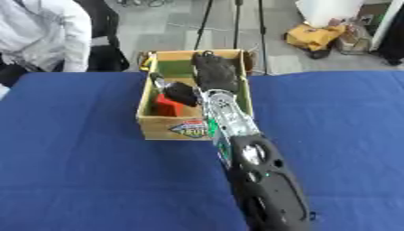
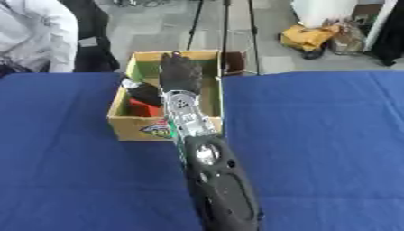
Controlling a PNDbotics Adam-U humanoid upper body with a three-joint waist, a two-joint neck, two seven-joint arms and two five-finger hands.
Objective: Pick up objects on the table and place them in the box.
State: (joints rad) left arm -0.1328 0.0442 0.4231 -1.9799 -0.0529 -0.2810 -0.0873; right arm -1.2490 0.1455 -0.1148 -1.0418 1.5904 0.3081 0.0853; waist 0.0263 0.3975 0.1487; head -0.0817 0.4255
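Cardboard box [image 1: 154, 121], open-topped, tan, with a colourful printed label on its near wall, sat at the far middle of the blue-clothed table [image 1: 71, 171]. One box, and one arm of mine in sight, coming up from the bottom edge and reaching out over it. By the side it came from I took it for my right hand [image 1: 214, 72], black, hanging over the box's far half with the back turned to the camera. Whether those fingers were spread or curled, I could not tell; they ran together into one dark shape against the green lining.

Inside, I counted one thing. A red blocky object [image 1: 167, 105] lay against the near-left wall, and my right hand's black thumb reached out over it. My silver forearm covered the box's right half, so whatever lay there was hidden. The thumb's shape was hard to make out. My left hand showed in neither view.
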